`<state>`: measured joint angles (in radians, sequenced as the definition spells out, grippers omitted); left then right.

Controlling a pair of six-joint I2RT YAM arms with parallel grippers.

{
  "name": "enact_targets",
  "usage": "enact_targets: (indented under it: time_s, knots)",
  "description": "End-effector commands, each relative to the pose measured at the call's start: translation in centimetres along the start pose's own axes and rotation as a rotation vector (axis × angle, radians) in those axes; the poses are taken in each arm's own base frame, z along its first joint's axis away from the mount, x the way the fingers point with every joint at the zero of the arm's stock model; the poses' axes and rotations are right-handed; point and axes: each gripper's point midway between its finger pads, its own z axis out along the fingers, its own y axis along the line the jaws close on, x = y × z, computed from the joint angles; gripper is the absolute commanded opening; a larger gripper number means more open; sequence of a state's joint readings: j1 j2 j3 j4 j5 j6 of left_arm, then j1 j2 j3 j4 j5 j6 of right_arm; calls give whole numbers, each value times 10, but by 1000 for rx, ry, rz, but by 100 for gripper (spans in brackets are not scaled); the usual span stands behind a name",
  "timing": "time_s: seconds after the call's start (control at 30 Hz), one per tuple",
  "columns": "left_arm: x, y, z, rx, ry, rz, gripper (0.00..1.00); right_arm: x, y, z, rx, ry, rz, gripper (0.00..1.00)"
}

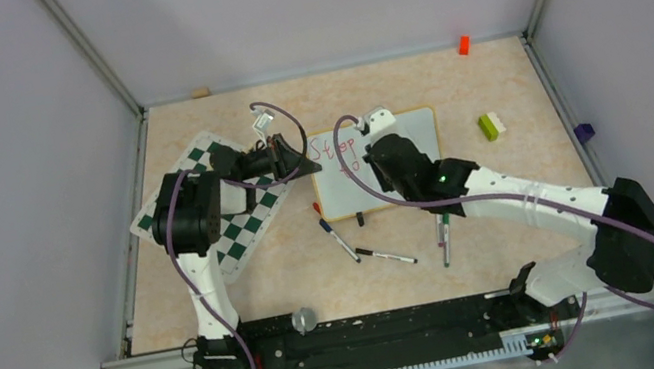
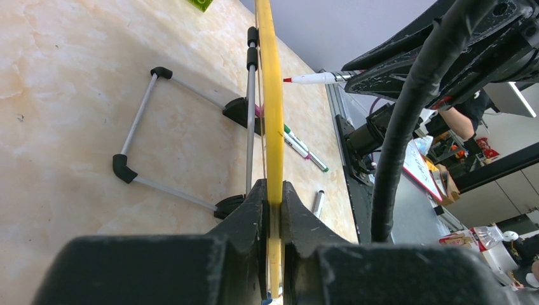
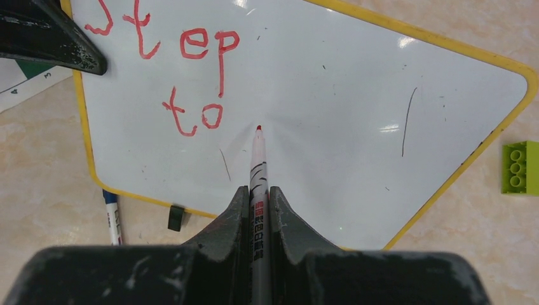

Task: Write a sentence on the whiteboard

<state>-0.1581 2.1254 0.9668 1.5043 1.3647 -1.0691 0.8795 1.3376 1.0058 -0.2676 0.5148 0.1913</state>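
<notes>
Done so far: the sentence (image 3: pixel 221 70) has "Step" on its top line and "to" beneath it, both in red at the left end of the whiteboard (image 3: pixel 356 95).
Left to do: most of the white face is bare (only a few stray dark marks on it), so I judge the bulk of the writing is not yet done.
Where the board is: mid-tabletop, nearer the far edge than the near one, with its left end just beside the checkered mat (image 1: pixel 240 230).
Board's lie: its long axis runs left to right, roughly along the far edge. It is propped on a wire stand (image 2: pixel 136 130), and its written face is turned toward the arms.
Marker (image 3: pixel 257 165): its long axis points away from the wrist into the board. The red tip is at the surface just right of "to" and seems to touch it.
Right gripper (image 3: pixel 257 197): fingers clamped together on the marker's barrel.
Left gripper (image 2: pixel 274 190): fingers pinched on the board's yellow-looking frame at its left edge, steadying it.
Spare pens (image 1: pixel 386 255): lying on the tabletop between the board and the near edge.
</notes>
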Motion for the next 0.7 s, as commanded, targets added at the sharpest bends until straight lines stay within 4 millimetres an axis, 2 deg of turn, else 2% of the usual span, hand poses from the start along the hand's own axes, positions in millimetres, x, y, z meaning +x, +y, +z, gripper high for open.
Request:
enact_targets:
  time_s: [0.0, 0.47, 0.67]
  knots:
    - [-17, -17, 4, 37, -7, 146, 0, -22, -5, -5, 3, -74, 64, 0]
    - [-16, -17, 4, 37, -6, 145, 0, -24, 11, 7, -68, -40, 61, 0]
    - [-16, -17, 4, 38, -5, 144, 0, -22, 11, 10, -62, -33, 56, 0]
